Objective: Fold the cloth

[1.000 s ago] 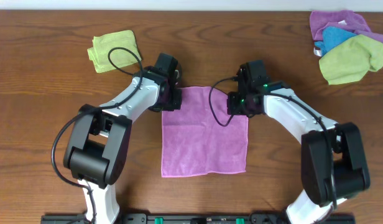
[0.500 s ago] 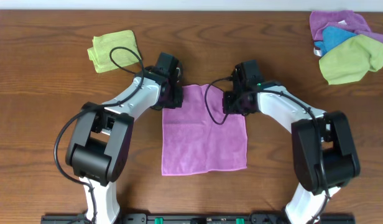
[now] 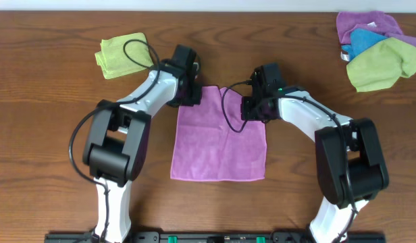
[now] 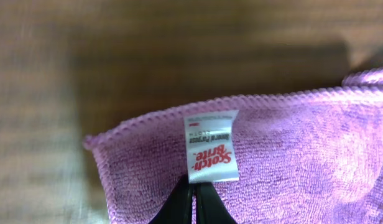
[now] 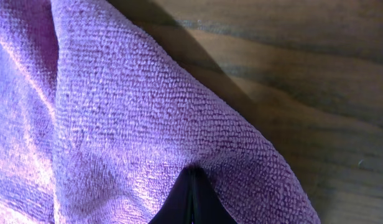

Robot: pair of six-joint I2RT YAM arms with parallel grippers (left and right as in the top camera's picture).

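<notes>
The overhead camera looks straight down from high above the brown wooden table. The left wrist camera sits very close at the 11 o'clock corner of the square magenta-purple microfibre cloth, and the right wrist camera at its 1 o'clock corner. All three views share that cloth.

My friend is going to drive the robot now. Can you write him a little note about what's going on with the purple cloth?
Left gripper: shut on the cloth at its far left corner, right by the white tag.
Right gripper: shut on the cloth's far right corner.
Cloth: spread on the table between the arms. The far edge is a bit bunched and the near edge lies flat.
Done: both far corners are pinched.
Left: no fold yet. Probably lift the far corners, pull them further toward the far side, then let go.
</notes>
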